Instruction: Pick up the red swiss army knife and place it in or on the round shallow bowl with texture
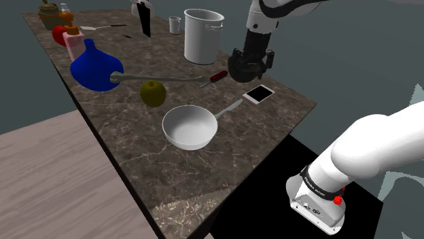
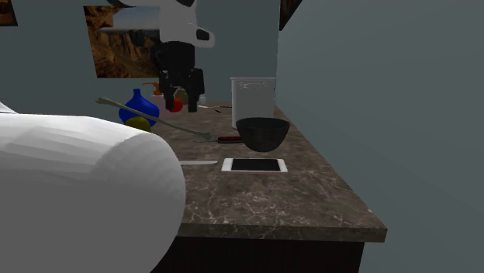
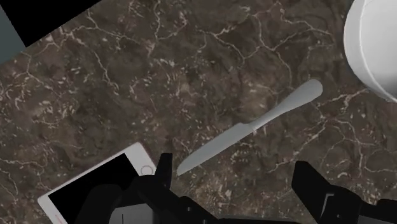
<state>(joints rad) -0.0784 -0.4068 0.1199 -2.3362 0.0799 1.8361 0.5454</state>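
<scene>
the red swiss army knife [image 1: 219, 75] lies flat on the desk [image 1: 170, 180], between the white pot [image 1: 202, 37] and the dark bowl [image 2: 262, 132], just beside the bowl. my claw [image 3: 234, 164] hangs open above the phone [image 3: 105, 172], off to one side of the knife, nothing held. i judge this the approach: next, shift over the knife and descend

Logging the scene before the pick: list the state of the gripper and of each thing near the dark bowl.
gripper: open, holding nothing
red swiss army knife: lying flat on the counter, not held
dark bowl: upright, knife not in it
white pot: upright, uncovered
smartphone: flat, screen up
white pan: upright, empty
table knife: lying flat
</scene>
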